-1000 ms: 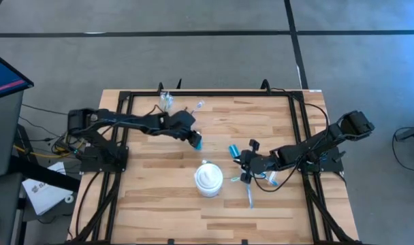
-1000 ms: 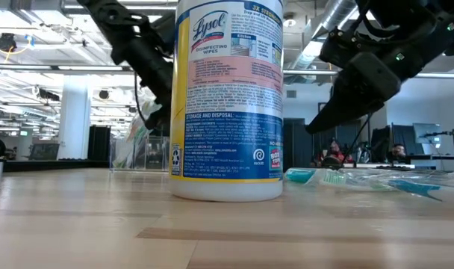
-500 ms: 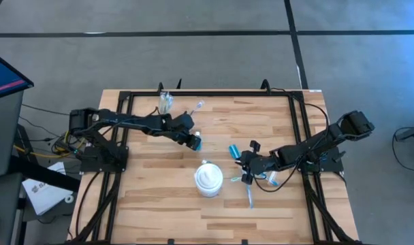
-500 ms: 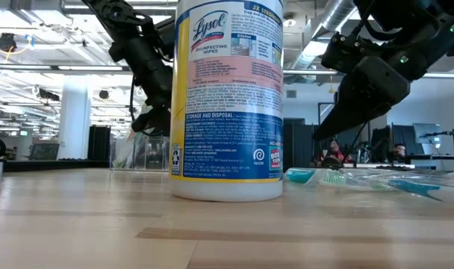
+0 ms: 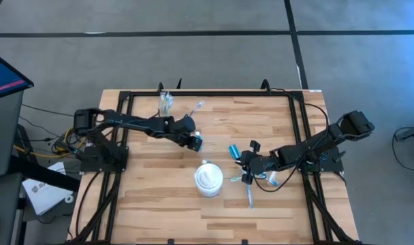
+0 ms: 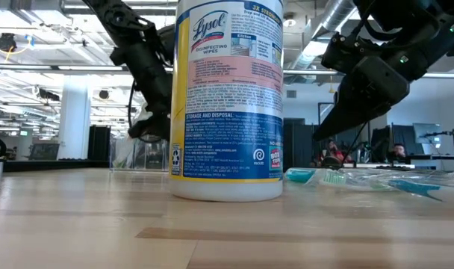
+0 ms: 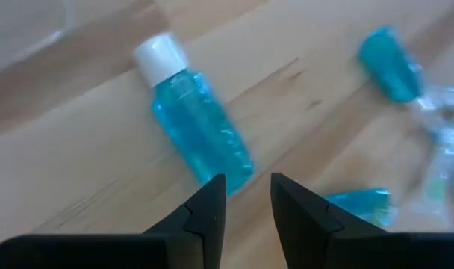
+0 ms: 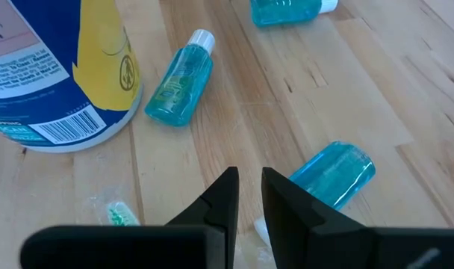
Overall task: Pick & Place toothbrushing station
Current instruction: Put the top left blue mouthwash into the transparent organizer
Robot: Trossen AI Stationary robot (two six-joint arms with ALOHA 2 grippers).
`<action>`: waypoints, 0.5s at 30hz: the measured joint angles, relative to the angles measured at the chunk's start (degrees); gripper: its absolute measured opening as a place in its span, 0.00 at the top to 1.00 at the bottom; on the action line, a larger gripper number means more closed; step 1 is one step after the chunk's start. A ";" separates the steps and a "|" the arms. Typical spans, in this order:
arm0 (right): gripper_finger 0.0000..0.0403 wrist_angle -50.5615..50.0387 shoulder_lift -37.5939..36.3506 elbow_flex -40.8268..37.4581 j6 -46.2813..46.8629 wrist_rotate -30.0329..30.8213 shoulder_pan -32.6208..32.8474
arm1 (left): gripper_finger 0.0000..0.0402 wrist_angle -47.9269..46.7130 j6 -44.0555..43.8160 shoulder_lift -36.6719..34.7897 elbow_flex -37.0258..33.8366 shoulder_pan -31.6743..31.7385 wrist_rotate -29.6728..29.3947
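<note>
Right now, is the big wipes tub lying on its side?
No, the wipes tub stands upright on the table, its label reading level.

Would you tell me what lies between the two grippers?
In the high view, two blue bottles: one at the left gripper's tips, another nearer the right gripper. The rest of the stretch is bare table.
</note>
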 joint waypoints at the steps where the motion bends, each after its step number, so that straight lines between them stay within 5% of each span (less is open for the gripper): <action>1: 0.87 0.03 0.00 0.00 -0.01 0.00 0.01 | 0.75 -0.32 -0.78 0.94 -0.01 -0.03 0.01; 15: 0.87 0.01 0.00 0.00 0.28 -0.02 0.01 | 0.75 2.62 -1.57 2.74 -0.01 0.08 0.49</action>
